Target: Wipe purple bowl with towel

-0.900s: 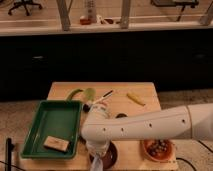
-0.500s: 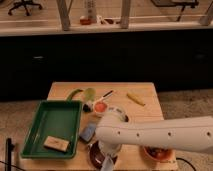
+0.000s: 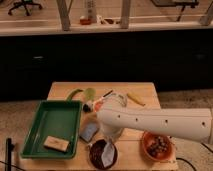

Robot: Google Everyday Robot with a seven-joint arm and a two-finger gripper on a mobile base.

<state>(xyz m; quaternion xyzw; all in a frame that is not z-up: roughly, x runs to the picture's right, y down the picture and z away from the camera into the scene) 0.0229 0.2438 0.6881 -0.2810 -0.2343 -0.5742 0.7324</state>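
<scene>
Wood table (image 3: 145, 90) carries everything, and the white arm (image 3: 160, 122) reaches across it from the right. Green tray (image 3: 50, 120) sits at the left. The purple bowl (image 3: 93, 150) stands at the table's front edge, just right of the tray's near corner. The greyish towel (image 3: 89, 132) hangs over the bowl from the gripper (image 3: 109, 136), which sits low at the arm's end by the bowl's far rim. It is clamped on the towel. To wipe well, I judge the towel should go down flat into the bowl and sweep round the inner wall with light pressure, so the bowl does not skid off the edge.
</scene>
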